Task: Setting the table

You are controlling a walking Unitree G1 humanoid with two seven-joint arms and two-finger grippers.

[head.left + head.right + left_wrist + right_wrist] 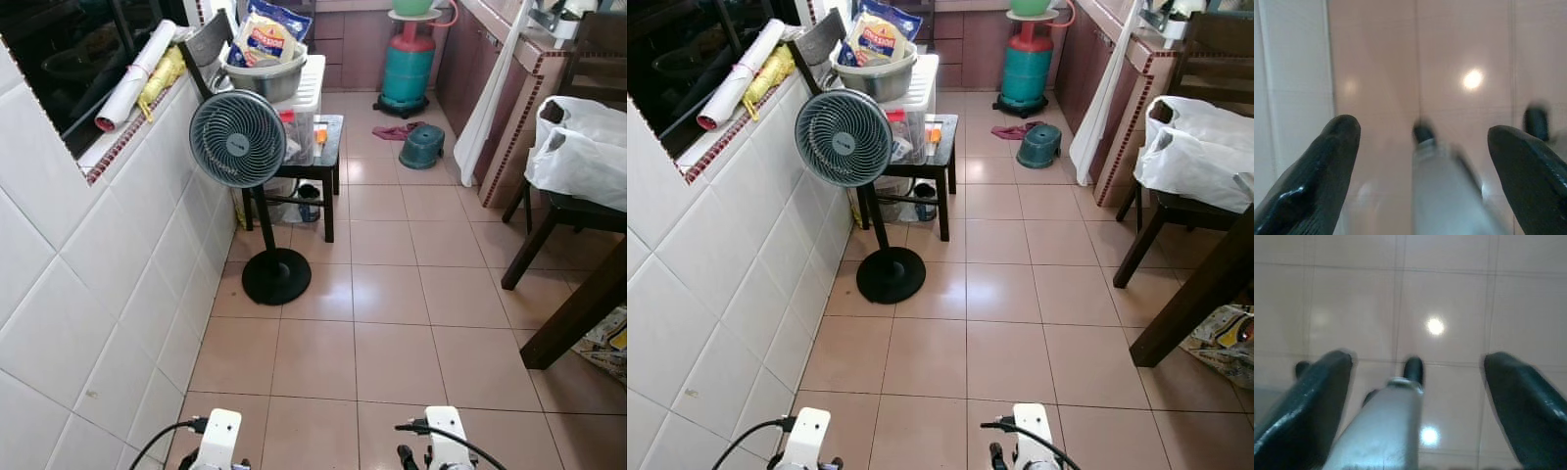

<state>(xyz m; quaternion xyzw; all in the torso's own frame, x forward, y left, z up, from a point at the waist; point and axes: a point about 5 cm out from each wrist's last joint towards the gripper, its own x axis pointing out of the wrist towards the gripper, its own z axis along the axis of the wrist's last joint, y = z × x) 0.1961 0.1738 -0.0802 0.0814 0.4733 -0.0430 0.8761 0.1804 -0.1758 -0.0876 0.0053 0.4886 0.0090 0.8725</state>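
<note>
My left gripper (1422, 129) hangs low over the pink floor tiles, its two black fingers (1327, 161) spread wide with nothing between them. My right gripper (1418, 360) hangs the same way, open and empty above the floor. Both white wrists sit at the bottom of the head views, the left arm (217, 441) and the right arm (443, 436). A dark wooden table (580, 311) enters at the right edge, with just a leg and a corner visible. No tableware can be made out on it.
A standing fan (237, 139) on a black base stands by the white tiled wall on the left. Behind it a small black chair (328, 147) carries a metal bowl and plastic boxes. A chair with white bags (580, 147) is on the right, a gas cylinder (407, 64) at the back.
</note>
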